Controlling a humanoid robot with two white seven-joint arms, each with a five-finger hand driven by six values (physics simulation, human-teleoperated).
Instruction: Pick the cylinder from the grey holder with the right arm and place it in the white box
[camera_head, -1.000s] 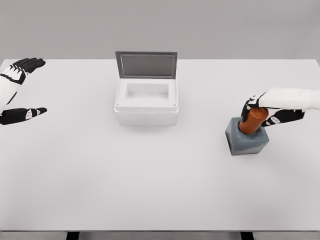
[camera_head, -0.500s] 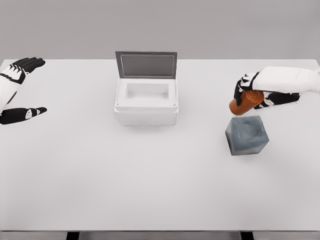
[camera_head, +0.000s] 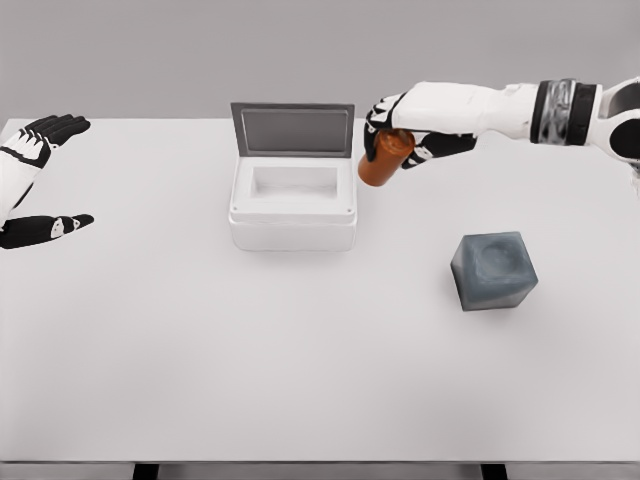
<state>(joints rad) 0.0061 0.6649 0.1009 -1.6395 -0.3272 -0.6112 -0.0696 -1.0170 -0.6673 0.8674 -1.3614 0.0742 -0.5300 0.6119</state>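
My right hand (camera_head: 398, 128) is shut on the orange-brown cylinder (camera_head: 383, 161), holding it tilted in the air just right of the white box (camera_head: 292, 203). The box stands open, its grey lid (camera_head: 292, 129) raised at the back and its cavity showing nothing inside. The grey holder (camera_head: 492, 270) sits on the table at the right, its round socket bare. My left hand (camera_head: 30, 190) rests at the far left edge with fingers spread, holding nothing.
The white table (camera_head: 300, 360) spreads wide in front of the box and holder. Its far edge runs just behind the box lid, with a grey wall beyond.
The right hand lifted the cylinder out of the grey holder and carried it up and left, from over the holder to beside the white box. The left hand stayed still.
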